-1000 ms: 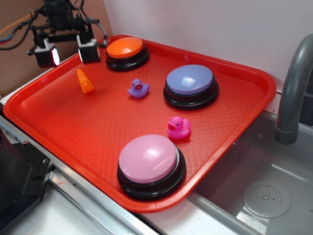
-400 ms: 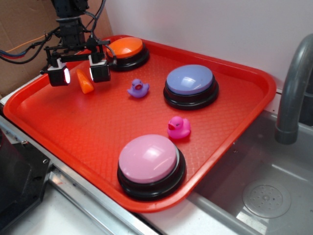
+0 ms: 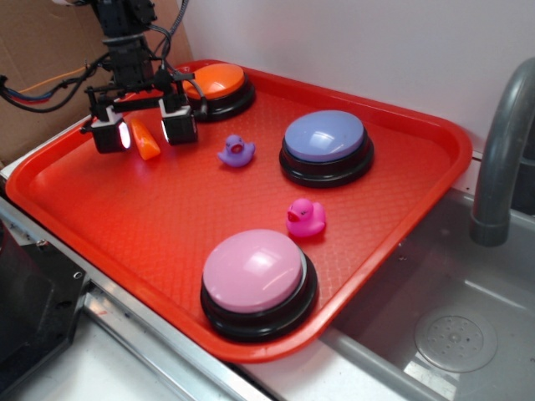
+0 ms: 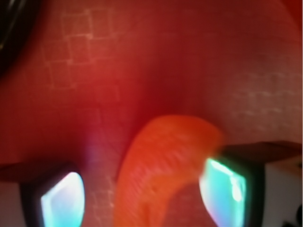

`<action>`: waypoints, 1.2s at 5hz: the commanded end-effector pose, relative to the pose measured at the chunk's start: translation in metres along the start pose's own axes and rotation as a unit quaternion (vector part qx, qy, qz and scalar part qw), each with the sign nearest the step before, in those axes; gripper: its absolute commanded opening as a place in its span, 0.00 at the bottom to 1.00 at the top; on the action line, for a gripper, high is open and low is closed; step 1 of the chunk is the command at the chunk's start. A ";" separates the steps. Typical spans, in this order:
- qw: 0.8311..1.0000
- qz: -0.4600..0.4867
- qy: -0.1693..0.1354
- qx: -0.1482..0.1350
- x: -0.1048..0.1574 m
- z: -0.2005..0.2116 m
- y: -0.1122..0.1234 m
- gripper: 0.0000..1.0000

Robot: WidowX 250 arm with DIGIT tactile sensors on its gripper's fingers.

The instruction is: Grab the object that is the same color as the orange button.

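Red tray (image 3: 401, 217) textured plastic (grid-embossed); button domes glossy.

The WidowX arm (image 3: 125, 33) is black throughout — a boxy wrist stacked above a thin crossbar; black cables (image 3: 38, 93) loop off to the left, with an orange wire among them; the gripper (image 3: 145, 132) ends in two blocky fingers (image 3: 178, 125), black with white faces and glossy, light-catching pads.

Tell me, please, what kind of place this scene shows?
Probably a toy kitchen set up for robot trials. A grey faucet curves over a metal sink on the right, a red tray lies beside it on the counter, and brown cardboard stands behind.
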State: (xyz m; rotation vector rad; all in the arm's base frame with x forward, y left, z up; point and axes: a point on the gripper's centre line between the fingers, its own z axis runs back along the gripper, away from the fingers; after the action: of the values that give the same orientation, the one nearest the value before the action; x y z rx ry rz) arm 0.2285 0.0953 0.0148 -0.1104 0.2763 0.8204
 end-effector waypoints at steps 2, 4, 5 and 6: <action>0.997 -0.072 -0.024 -0.022 0.004 0.005 0.011 0.00; 0.949 -0.313 -0.025 0.027 -0.008 0.074 0.007 0.00; 0.934 -0.350 -0.050 0.037 -0.034 0.119 0.009 0.00; 0.929 -0.363 -0.075 0.023 -0.061 0.163 0.020 0.00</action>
State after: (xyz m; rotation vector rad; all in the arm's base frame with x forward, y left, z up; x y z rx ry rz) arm 0.2119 0.0871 0.1726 -0.1169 0.1528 0.0793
